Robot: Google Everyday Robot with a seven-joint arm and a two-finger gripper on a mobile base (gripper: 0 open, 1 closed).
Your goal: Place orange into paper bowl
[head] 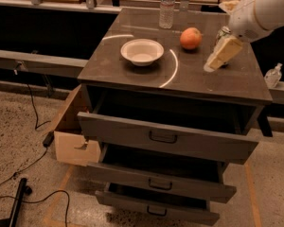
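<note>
**Obscured.** A can (pixel 222 31) stands behind the hand (pixel 213 64), and only a sliver of its top shows. The white arm (pixel 262 8) is cut off at the upper right edge. The hand is wide open.

**Surface.** The dark counter (pixel 132 74) tops a cabinet whose three drawers (pixel 165 137) are pulled out. The paper bowl (pixel 142 51) sits empty, left of centre, and a pale arc (pixel 170 70) curves just beside it. The orange (pixel 190 38) rests on the counter to the right of the bowl, apart from it. A clear water bottle (pixel 167 6) stands near the back edge.

**Room.** The floor is speckled. A cardboard box (pixel 73 143) sits against the cabinet's left side. Cables (pixel 19 174) lie on the floor to the left.

**Arm.** It enters from the upper right. The hand slants down and leftward, its tip low over the counter's right part, near the orange but not touching it.
</note>
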